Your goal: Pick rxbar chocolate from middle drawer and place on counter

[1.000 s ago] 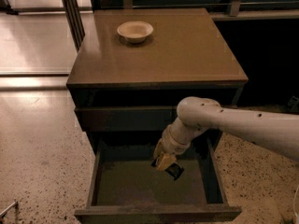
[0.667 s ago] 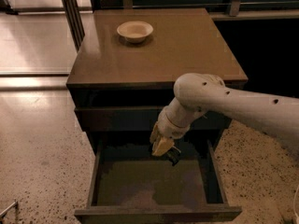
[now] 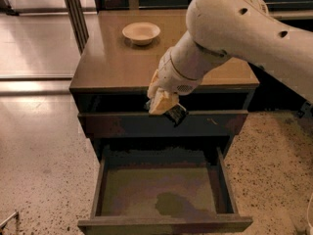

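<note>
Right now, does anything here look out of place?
Only mildly: the middle drawer hangs wide open, with a dark patch on its floor, maybe a shadow. The gripper holds the rxbar chocolate above it.

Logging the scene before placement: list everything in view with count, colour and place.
Flat snack bar in black wrapper: one, black, in the gripper.
Small round bowl: one, white, far side of the counter.
Glossy counter top: one, tan-brown, atop the dark cabinet.
Wide shallow drawer: one, grey-brown, grey-green floor, pulled open at bottom.
Scratched drawer front: one, dark, just above it.
Speckled floor: one, beige, around the cabinet.
White robot arm: one, upper right of view.
Gripper: one, yellowish, shut on the bar, before the counter's edge.
</note>
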Robot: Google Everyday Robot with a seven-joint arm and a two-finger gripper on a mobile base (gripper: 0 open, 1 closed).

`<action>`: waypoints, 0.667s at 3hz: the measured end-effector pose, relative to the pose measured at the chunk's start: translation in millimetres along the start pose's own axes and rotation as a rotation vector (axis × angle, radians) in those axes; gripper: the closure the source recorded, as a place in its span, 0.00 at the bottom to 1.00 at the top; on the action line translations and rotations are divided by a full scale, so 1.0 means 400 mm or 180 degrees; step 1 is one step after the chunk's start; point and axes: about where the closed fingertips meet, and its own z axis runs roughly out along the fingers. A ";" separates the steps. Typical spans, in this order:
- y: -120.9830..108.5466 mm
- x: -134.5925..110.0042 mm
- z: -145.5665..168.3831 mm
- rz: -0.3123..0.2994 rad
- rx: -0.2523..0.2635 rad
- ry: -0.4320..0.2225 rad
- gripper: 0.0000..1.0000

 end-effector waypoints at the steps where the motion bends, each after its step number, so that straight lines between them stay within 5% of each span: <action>1: 0.000 0.000 0.000 0.0000 0.0000 0.0000 1.00; 2: -0.037 0.002 0.002 -0.0058 0.0117 0.0001 1.00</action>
